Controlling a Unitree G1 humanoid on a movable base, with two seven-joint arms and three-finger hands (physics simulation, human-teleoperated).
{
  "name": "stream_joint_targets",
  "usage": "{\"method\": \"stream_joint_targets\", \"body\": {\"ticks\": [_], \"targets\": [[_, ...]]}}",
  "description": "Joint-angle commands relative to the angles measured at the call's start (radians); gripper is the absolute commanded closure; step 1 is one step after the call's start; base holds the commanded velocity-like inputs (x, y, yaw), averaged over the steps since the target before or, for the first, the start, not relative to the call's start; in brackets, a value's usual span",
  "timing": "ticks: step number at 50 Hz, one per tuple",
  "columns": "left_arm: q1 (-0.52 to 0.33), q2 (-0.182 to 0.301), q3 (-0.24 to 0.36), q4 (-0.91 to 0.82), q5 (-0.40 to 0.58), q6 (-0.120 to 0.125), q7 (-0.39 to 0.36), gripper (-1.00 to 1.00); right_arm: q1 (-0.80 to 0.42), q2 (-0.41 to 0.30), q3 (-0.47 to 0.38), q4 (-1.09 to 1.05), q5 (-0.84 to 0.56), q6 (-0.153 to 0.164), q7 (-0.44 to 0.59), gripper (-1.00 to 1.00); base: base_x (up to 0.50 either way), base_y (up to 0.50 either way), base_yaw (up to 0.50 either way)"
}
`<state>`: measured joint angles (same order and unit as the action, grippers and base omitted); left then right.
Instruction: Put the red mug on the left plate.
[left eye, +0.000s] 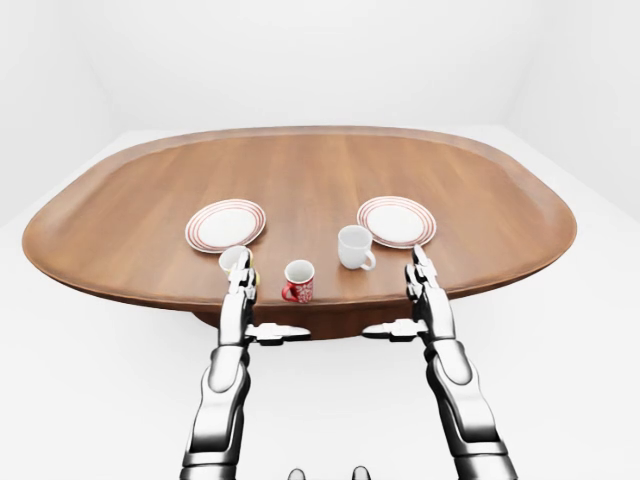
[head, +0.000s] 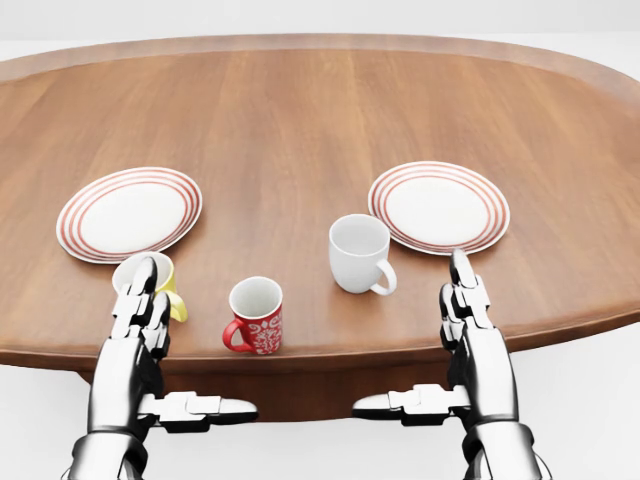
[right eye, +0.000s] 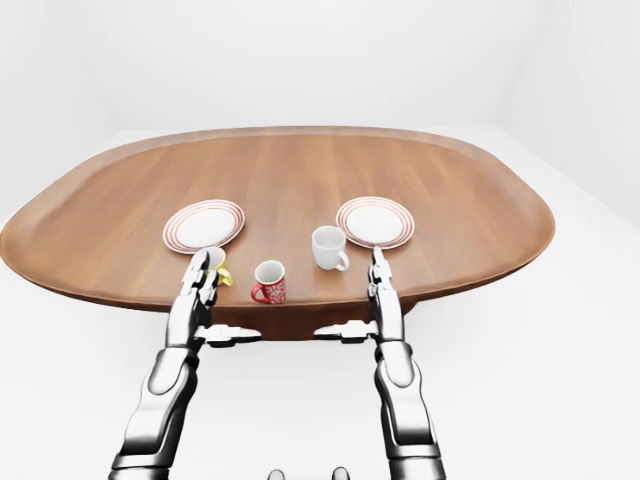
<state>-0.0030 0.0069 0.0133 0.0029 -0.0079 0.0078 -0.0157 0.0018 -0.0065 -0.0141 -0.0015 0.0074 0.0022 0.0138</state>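
Observation:
The red mug with a white pattern stands upright near the table's bottom edge in the head view, handle to its left. The left plate, white with red rings, lies up and to the left of it. My left hand is held flat and open just left of the red mug, in front of a yellow mug, and holds nothing. My right hand is also open and empty, below the right plate.
A white mug stands between the red mug and the right plate. The oval wooden table stretches wide toward the top of the views. White floor and walls surround it.

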Motion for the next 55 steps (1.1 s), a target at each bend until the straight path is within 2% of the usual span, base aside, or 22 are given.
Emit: {"method": "stream_joint_targets", "body": {"ticks": [1, 5, 9, 21, 26, 28, 30, 31, 32, 33, 34, 37, 40, 41, 45, 49, 55], "targets": [[-0.006, 0.011, 0.018, 0.002, -0.008, 0.017, -0.025, -1.0, 0.014, -0.01, -0.019, -0.02, -0.018, 0.001, -0.005, -1.0, 0.0, 0.0, 0.0], [-0.011, 0.01, 0.018, 0.009, -0.008, 0.018, -0.024, -1.0, 0.02, -0.01, -0.013, -0.027, -0.015, -0.007, 0.011, -1.0, 0.0, 0.0, 0.0], [0.006, 0.009, 0.011, -0.021, -0.003, 0.021, -0.025, -1.0, 0.048, -0.013, -0.01, -0.072, -0.022, 0.009, 0.021, -1.0, 0.0, 0.0, 0.0], [0.007, 0.008, 0.012, -0.022, -0.005, 0.021, -0.029, -1.0, 0.049, -0.009, -0.013, -0.068, -0.029, 0.005, 0.024, -1.0, 0.0, 0.0, 0.0], [0.025, 0.005, 0.006, -0.053, 0.001, 0.028, -0.028, -1.0, 0.057, -0.01, -0.009, -0.082, -0.036, 0.009, 0.029, -1.0, 0.0, 0.0, 0.0], [0.051, 0.003, 0.0, -0.093, 0.01, 0.028, -0.022, -1.0, 0.104, -0.023, 0.015, -0.15, -0.052, 0.009, 0.078, -1.0, 0.0, 0.0, 0.0], [0.08, -0.002, 0.004, -0.137, 0.012, 0.022, -0.008, -1.0, 0.185, -0.028, 0.03, -0.258, -0.022, -0.019, 0.16, -1.0, 0.0, 0.0, 0.0], [0.136, -0.005, 0.01, -0.213, 0.017, 0.016, 0.008, -1.0, 0.304, -0.032, 0.031, -0.408, -0.019, -0.063, 0.183, -1.0, 0.0, 0.0, 0.0], [0.14, -0.005, 0.01, -0.218, 0.018, 0.016, 0.009, -1.0, 0.312, -0.027, 0.027, -0.416, -0.022, -0.066, 0.19, -1.0, 0.0, 0.0, 0.0], [0.216, -0.007, 0.01, -0.309, 0.013, -0.006, 0.005, -1.0, 0.42, -0.029, 0.018, -0.522, 0.012, -0.089, 0.225, -1.0, 0.0, 0.0, 0.0], [0.254, -0.009, 0.009, -0.349, 0.014, -0.019, 0.002, -1.0, 0.468, -0.025, 0.011, -0.558, 0.023, -0.089, 0.245, -1.0, 0.0, 0.0, 0.0], [0.38, -0.015, 0.011, -0.46, -0.008, -0.093, -0.032, -1.0, 0.599, 0.001, -0.02, -0.625, 0.059, -0.089, 0.295, -1.0, 0.0, 0.0, 0.0], [0.504, -0.028, 0.025, -0.532, -0.041, -0.095, -0.072, -1.0, 0.671, 0.045, -0.074, -0.649, 0.077, -0.089, 0.313, -1.0, 0.0, 0.0, 0.0], [0.511, -0.034, 0.032, -0.529, -0.036, -0.095, -0.073, -1.0, 0.674, 0.057, -0.086, -0.65, 0.08, -0.089, 0.322, -1.0, 0.0, 0.0, 0.0], [0.465, -0.045, 0.06, -0.496, -0.04, -0.095, -0.073, -1.0, 0.636, 0.102, -0.157, -0.633, 0.117, -0.089, 0.345, -1.0, 0.0, 0.0, 0.0], [0.448, -0.051, 0.053, -0.486, -0.009, -0.095, -0.06, -1.0, 0.628, 0.133, -0.168, -0.635, 0.101, -0.089, 0.384, -1.0, 0.0, 0.0, 0.0], [0.449, -0.049, 0.058, -0.483, -0.014, -0.095, -0.064, -1.0, 0.614, 0.144, -0.173, -0.629, 0.095, -0.089, 0.401, -1.0, 0.0, 0.0, 0.0]]}}
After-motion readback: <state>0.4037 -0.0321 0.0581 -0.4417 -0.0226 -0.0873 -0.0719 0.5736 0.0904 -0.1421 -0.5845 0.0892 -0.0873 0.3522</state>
